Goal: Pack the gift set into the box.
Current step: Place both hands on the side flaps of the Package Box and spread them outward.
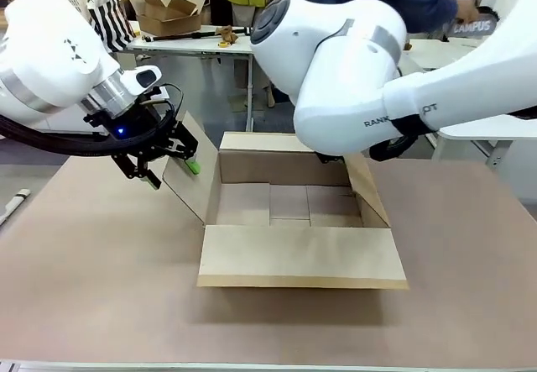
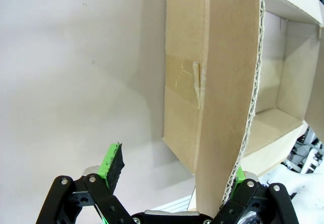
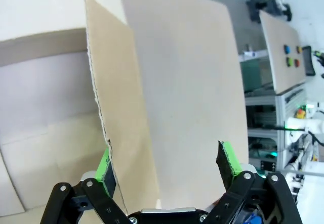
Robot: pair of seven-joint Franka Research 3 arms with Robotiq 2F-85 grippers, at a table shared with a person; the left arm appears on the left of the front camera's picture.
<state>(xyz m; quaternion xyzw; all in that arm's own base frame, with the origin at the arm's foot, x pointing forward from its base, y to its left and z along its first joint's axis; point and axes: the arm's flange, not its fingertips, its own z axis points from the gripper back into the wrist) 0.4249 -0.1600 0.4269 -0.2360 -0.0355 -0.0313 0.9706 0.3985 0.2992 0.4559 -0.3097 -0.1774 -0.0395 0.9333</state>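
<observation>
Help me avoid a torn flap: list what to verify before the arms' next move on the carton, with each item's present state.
1. Left gripper straddling the left flap: ok; the flap sits between its fingers.
2. Right gripper straddling the right flap: ok, likewise.
3. Flaps clamped: not ok; both sets of jaws stand open.
4. Near flap folded out above the table: ok.
5. Cardboard carton floor bare for packing: ok where it shows; its far right corner is behind the right arm.
</observation>
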